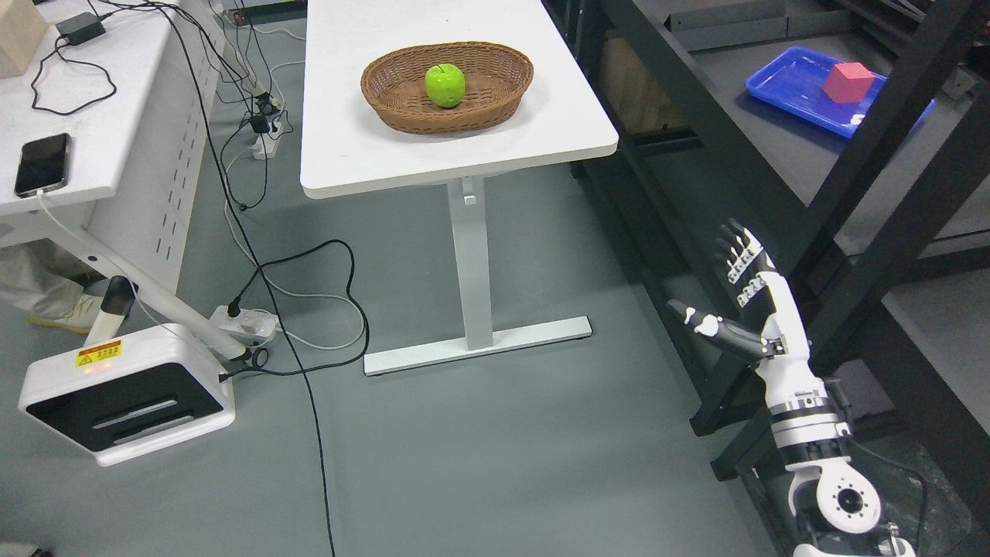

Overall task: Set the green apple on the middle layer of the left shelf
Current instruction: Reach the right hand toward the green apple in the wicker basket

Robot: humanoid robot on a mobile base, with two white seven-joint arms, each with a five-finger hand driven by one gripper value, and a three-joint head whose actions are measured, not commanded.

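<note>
A green apple lies in a brown wicker basket on a white table at the top centre. My right hand hangs low at the right, far below and to the right of the table. Its fingers are straight and spread, the thumb sticking out to the left, and it holds nothing. It hovers over the grey floor beside a black shelf frame. The left arm does not show.
The black shelf unit fills the right side; a blue tray with a red block lies on one layer. Cables trail on the floor at the left. A white device and a desk with a phone stand left. A person's shoe shows there.
</note>
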